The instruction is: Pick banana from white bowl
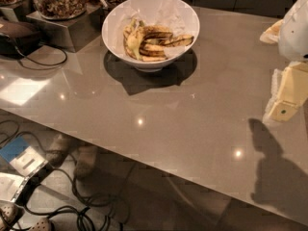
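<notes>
The white bowl [185, 13] stands at the back middle of the grey table, lined with white paper. In it lies the banana [134, 41], pale yellow, at the bowl's left side, beside flatter dark-streaked banana pieces [159, 46]. My gripper [283, 105], cream-coloured, hangs at the right edge of the view over the table. It is well to the right of the bowl and nearer the front, apart from it, with nothing seen in it. Its shadow falls on the table below it.
Glass jars of nuts [58, 0] stand on a metal riser [67, 28] at the back left. A dark device with a cable [19, 32] lies left of it. The table's front edge [144, 163] runs diagonally; cables and shoes lie on the floor below.
</notes>
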Robot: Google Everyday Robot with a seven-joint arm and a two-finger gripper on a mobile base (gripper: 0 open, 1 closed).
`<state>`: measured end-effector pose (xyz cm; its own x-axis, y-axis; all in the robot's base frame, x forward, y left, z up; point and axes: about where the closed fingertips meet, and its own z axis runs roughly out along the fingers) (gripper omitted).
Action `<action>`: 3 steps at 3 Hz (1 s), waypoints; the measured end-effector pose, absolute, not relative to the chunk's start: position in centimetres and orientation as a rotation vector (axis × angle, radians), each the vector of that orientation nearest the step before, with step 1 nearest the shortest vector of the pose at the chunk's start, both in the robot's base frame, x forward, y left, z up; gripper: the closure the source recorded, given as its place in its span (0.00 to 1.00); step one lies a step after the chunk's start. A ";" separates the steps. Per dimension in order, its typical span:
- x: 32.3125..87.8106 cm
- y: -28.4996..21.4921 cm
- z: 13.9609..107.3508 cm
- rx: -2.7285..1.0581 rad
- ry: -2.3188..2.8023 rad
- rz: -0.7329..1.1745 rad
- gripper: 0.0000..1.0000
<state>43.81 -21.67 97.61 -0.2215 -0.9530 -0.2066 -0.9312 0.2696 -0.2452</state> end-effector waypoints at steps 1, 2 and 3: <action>43.8 -21.7 97.6 -1.725 2.232 -0.098 0.00; 45.4 -21.0 98.2 -1.740 2.219 -0.120 0.00; 47.5 -20.1 98.0 -1.811 2.206 -0.160 0.00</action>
